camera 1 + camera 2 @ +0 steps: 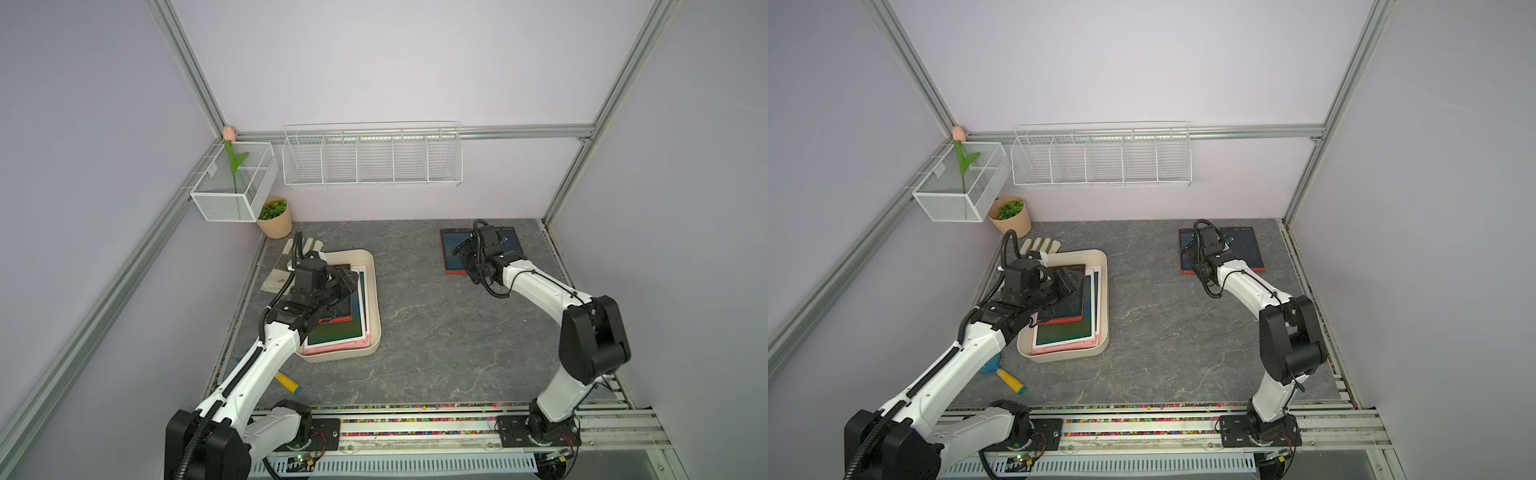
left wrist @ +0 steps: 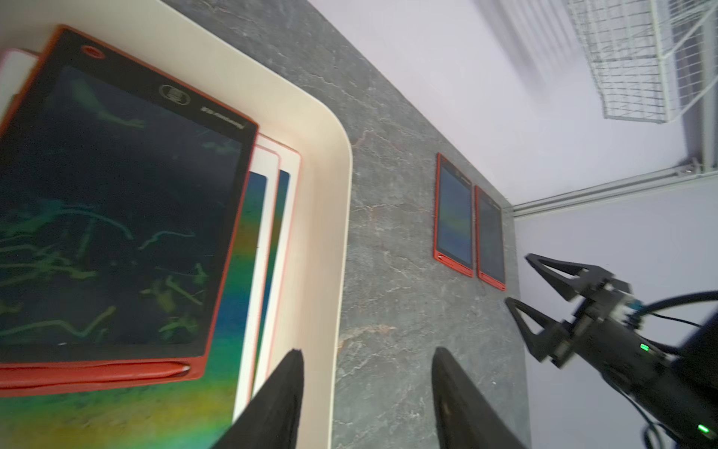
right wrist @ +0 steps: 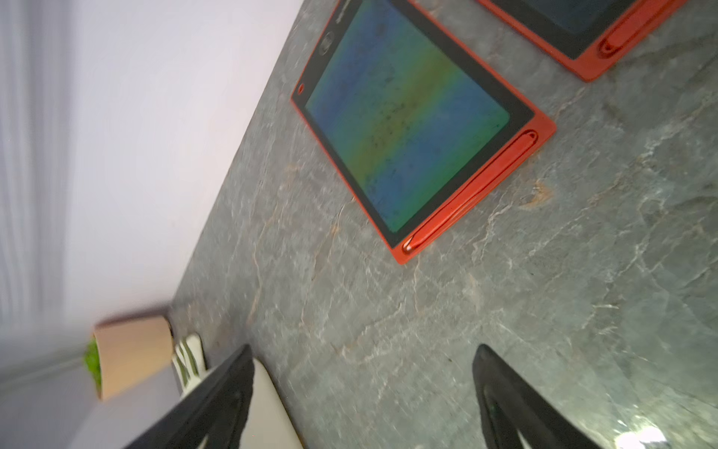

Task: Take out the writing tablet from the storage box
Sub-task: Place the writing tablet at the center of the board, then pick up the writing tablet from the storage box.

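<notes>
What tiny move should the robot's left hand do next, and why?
Probably lower the left gripper onto an edge of the red-framed writing tablet, which lies on top of the stack in the storage box. Its jaws are open and empty over the box. One red tablet and a second red tablet already lie on the table, so the top one is likely next out.

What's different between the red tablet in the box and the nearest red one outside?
The boxed tablet lies atop a pile in the storage box; the table tablet lies on the table. The boxed tablet shows green scribbles; the table tablet only a rainbow sheen. Both have red frames.
</notes>
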Robot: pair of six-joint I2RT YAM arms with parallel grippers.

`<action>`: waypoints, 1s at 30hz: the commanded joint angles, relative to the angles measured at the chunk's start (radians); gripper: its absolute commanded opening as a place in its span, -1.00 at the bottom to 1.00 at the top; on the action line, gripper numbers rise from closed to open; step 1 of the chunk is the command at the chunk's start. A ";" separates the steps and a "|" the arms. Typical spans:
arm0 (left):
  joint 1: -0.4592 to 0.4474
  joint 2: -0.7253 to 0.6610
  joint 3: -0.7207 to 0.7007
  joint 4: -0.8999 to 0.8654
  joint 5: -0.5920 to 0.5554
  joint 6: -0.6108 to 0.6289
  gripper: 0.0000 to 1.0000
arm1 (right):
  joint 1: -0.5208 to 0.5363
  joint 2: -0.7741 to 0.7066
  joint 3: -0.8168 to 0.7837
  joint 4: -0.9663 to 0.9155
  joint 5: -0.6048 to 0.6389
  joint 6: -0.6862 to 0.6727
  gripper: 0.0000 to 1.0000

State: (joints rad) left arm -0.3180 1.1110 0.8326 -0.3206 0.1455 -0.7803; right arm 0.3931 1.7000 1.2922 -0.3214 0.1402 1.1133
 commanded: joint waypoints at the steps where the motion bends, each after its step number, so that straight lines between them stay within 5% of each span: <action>1: 0.031 0.008 -0.036 -0.080 -0.052 0.030 0.10 | 0.051 -0.067 0.013 -0.096 -0.028 -0.237 0.77; 6: 0.093 0.053 -0.028 -0.135 -0.118 0.075 0.10 | 0.130 -0.065 0.066 -0.269 -0.085 -0.397 0.76; 16: 0.214 0.210 0.076 -0.235 -0.293 0.152 0.11 | 0.313 -0.036 0.054 -0.211 -0.149 -0.499 0.78; 30: 0.225 0.455 0.197 -0.249 -0.350 0.225 0.04 | 0.398 0.177 0.239 -0.226 -0.182 -0.533 0.78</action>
State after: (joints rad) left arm -0.0982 1.5558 0.9916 -0.5411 -0.1642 -0.5892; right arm 0.7704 1.8645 1.5028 -0.5426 -0.0357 0.6056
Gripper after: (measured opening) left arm 0.521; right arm 0.890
